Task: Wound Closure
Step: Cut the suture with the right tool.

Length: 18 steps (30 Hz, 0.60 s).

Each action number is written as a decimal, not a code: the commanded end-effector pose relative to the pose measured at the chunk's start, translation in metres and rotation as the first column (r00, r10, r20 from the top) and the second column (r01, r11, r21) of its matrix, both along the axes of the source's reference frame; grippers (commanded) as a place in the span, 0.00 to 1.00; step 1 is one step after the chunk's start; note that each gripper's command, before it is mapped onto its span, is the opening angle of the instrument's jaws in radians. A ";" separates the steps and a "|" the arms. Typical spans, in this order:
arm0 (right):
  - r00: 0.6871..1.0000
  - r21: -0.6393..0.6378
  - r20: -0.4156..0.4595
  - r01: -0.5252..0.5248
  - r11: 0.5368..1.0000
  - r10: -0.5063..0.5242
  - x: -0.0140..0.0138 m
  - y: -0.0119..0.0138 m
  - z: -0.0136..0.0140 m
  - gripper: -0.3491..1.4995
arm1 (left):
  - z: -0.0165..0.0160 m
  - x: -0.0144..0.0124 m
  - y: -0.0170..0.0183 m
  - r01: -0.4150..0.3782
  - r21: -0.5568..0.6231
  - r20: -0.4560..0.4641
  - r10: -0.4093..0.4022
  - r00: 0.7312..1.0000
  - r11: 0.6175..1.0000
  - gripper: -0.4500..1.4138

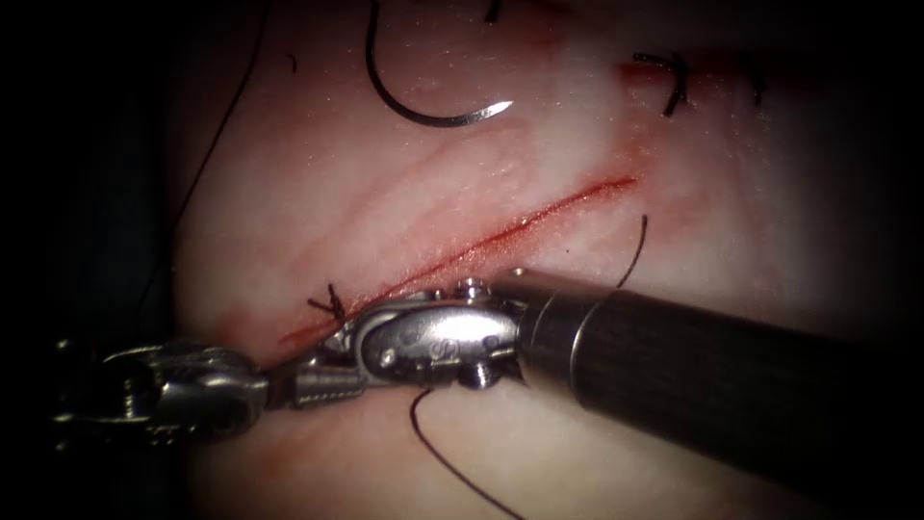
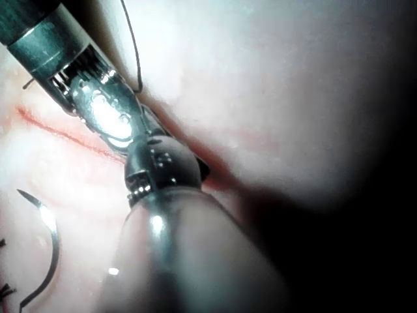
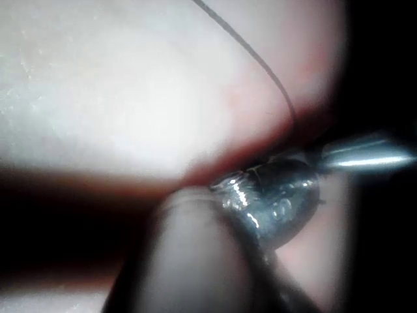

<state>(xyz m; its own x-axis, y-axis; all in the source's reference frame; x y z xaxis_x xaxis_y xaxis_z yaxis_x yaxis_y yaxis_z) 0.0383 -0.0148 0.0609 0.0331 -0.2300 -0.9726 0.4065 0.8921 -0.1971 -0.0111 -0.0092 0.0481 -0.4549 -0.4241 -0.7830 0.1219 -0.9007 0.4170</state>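
Observation:
The curved needle (image 1: 423, 108) lies loose on the tissue (image 1: 731, 221) to the upper left of the cut (image 1: 500, 231); neither tool holds it and it is not in the tissue. It also lies beside the cut in the left wrist view (image 2: 49, 251). The right tool (image 1: 313, 380) reaches in from the right along the cut's lower edge. The left tool (image 1: 262, 383) comes from the left and meets it tip to tip by the cut's lower left end. What either tip holds is hidden. A tied knot (image 1: 329, 306) sits just above them.
Dark thread (image 1: 207, 164) trails down the tissue's left edge. A loose strand (image 1: 452, 472) curls below the right tool, and a thread end (image 1: 637, 248) shows above its shaft. Another knot (image 1: 674, 85) sits at the upper right. Red fluid lines the cut.

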 end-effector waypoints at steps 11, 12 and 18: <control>0.997 0.029 -0.033 0.068 0.997 -0.067 -0.0016 -0.0030 -0.0042 0.38 | -0.0022 0.0023 0.0008 0.047 -0.008 0.016 -0.047 0.999 0.999 0.05; 0.998 0.053 -0.021 0.055 0.997 -0.054 -0.0017 -0.0025 -0.0044 0.51 | -0.0021 0.0025 0.0009 0.049 -0.009 0.015 -0.049 0.999 0.999 0.05; 0.993 0.104 0.063 -0.109 0.989 0.102 -0.0024 -0.0002 -0.0047 0.95 | -0.0017 0.0025 0.0014 0.094 0.049 0.013 -0.095 0.995 0.994 0.40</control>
